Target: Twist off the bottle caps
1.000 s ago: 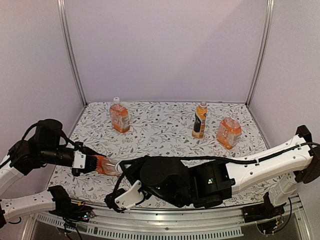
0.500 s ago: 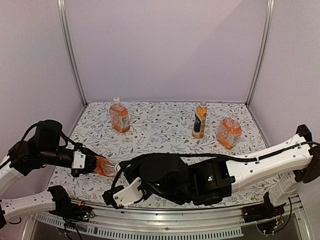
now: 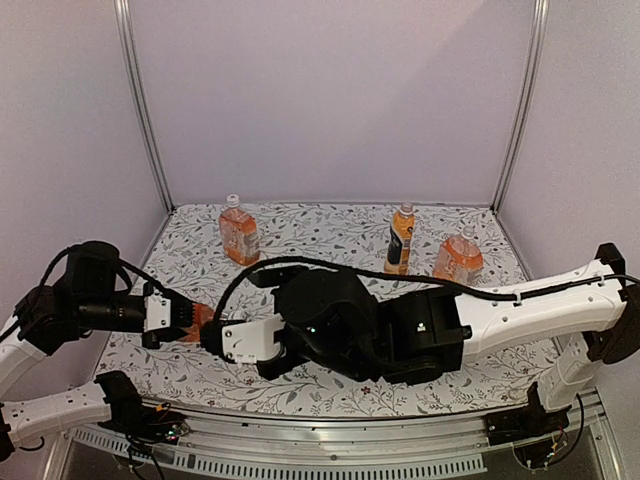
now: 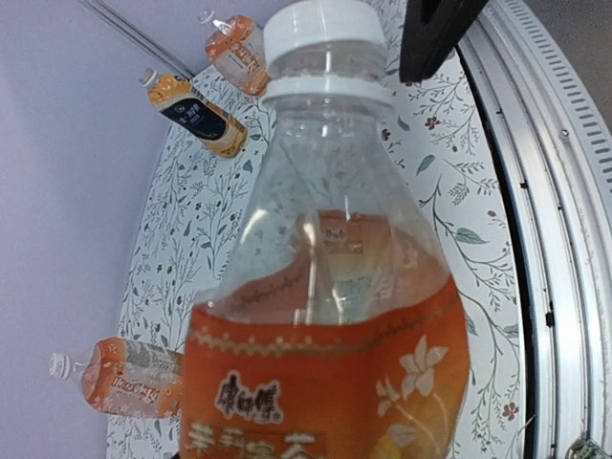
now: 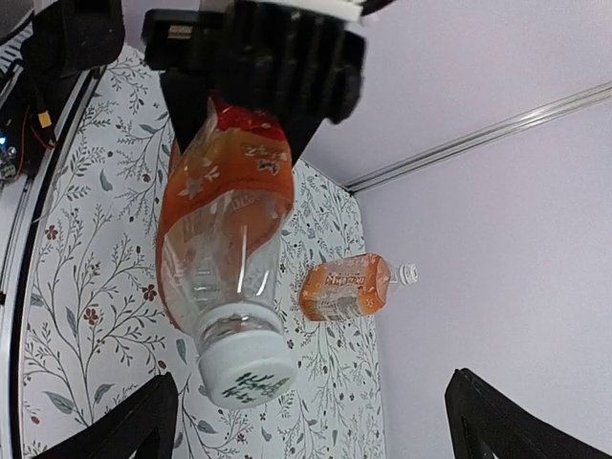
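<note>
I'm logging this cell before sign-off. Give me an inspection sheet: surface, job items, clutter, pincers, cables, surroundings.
Surface: floral cloth, flat, no spills seen.
Job's things: held bottle sideways above the cloth, white cap on; three back bottles upright, capped.
Clutter: nothing seen.
Pincers: left pincer shut on held bottle; right pincer open, cap just ahead of its spread fingers, untouched.
Cables: black cable loops above the right arm's wrist.
Surroundings: lilac walls, metal posts.
</note>
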`<state>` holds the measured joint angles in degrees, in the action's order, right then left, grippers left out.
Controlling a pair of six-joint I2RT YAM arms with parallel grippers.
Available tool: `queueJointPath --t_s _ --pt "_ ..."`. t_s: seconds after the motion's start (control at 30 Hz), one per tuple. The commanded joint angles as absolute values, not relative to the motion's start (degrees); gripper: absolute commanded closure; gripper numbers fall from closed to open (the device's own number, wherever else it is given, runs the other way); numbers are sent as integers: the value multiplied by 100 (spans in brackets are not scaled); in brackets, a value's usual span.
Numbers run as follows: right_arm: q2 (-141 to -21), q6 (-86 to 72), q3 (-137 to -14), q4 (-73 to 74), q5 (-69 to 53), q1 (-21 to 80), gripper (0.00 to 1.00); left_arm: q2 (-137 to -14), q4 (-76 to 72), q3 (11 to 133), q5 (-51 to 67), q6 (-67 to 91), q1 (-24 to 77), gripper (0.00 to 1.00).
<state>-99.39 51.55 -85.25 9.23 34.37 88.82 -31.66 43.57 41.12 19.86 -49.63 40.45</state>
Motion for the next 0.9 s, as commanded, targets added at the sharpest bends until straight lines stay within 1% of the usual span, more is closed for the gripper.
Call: queueJointPath --t_s 0.0,0.03,0.1,0.13,0.17,0.27,0.4,0.57,0.67,0.8,0.87 --pt "-9571 2049 -9182 1696 2156 8202 1 -3095 3641 3823 1271 -4772 4017 88" --pt "-9538 1475 -9240 1757 1668 8015 1 -3086 3490 3777 1074 -4791 4017 88" --pt "-9507 -204 -9324 1784 822 7671 1 -3092 3204 3695 706 -4812 4025 88" --pt "-9522 -703 -9347 1783 493 7525 1 -3099 3086 3661 564 -4828 4025 88" --pt "-9575 -1395 -9365 1779 323 7426 1 -3106 2964 3637 437 -4851 4025 88" --pt "-9723 -2762 -9442 1908 183 7193 1 -3111 2857 3586 266 -4899 4026 88" --pt "-10091 -3949 -9677 2156 -436 6969 1 -3108 2856 3569 323 -4935 4034 88" --pt "-10446 -4401 -10012 2417 -747 6937 2 -3102 2823 3545 290 -5021 4043 88" --pt "-10585 -4396 -10200 2505 -877 6941 12 -3098 2815 3534 254 -5059 4043 88" --pt "-10713 -4386 -10265 2565 -1019 6941 20 -3076 2812 3512 229 -5087 4043 88" --pt "-10751 -4402 -10262 2570 -1064 6935 29 -3078 2804 3509 229 -5101 4043 88"
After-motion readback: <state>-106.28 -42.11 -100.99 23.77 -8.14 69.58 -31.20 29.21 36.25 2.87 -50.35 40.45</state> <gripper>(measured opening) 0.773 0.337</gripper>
